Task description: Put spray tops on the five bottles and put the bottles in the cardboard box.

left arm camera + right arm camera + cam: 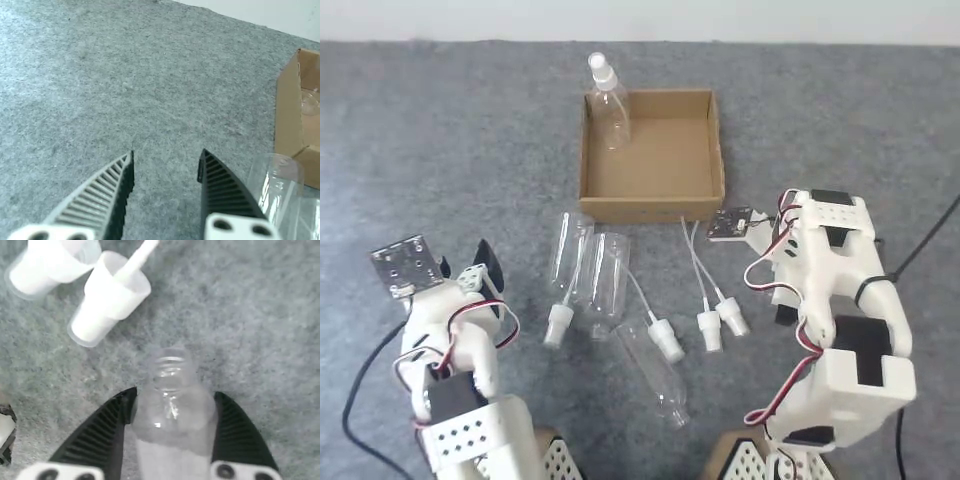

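We list right hand (175,392) at 4 o'clock, clamped on an uncapped bottle (172,422), two spray tops (107,297) just beyond its neck, left hand (166,155) at 9 o'clock, spread apart over the counter (100,75), cardboard box (650,208) at 12 o'clock, capped bottle (608,110) leaning in its 11 o'clock corner.

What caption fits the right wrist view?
Right pincer grips an uncapped clear bottle near two white spray tops lying on grey carpet.

Clear bottles, white spray tops, open cardboard box (650,208)
Capped bottle (610,110) leans in the box's 11 o'clock corner; left bottle (568,250), middle bottle (603,280) and near bottle (658,375) lie at its 6 to 7 o'clock; loose tops (708,328) at 5 o'clock; uncapped bottle (170,365) between the right gripper's (175,392) fingers
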Tool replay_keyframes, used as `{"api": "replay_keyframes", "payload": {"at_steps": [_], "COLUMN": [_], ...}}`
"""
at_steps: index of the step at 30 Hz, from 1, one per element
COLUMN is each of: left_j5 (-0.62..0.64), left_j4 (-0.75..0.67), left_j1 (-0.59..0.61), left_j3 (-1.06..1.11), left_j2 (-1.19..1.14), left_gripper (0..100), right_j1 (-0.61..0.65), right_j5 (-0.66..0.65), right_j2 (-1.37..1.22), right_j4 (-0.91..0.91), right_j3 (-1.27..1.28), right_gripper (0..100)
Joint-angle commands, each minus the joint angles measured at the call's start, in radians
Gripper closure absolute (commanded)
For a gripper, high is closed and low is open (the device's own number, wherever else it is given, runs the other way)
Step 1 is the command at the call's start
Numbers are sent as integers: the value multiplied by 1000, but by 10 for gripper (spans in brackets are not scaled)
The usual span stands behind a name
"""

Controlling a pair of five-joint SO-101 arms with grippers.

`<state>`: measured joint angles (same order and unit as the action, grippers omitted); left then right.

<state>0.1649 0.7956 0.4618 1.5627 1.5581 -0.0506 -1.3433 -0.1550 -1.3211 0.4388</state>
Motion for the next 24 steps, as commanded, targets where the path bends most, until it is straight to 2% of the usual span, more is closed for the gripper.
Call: {"api": "replay_keyframes", "payload": {"at_steps": [1, 12, 15, 20, 24], "left_j5": [-6, -6, -6, -6, -6], "left_j4": [-35, -35, -35, -34, -34], "left_j1": [5, 5, 5, 5, 5], "left_j3": [-13, -13, -13, -13, -13], "left_j2": [17, 17, 17, 17, 17], "left_gripper": [800, 800, 800, 800, 800], "right_j1": [10, 12, 31, 39, 39], "right_j5": [81, 427, 442, 437, 404], "right_j2": [82, 124, 104, 70, 73], "right_j4": [2, 64, 64, 54, 53], "right_j3": [-12, -8, -9, -12, -12], "right_gripper": [872, 868, 842, 703, 690]}}
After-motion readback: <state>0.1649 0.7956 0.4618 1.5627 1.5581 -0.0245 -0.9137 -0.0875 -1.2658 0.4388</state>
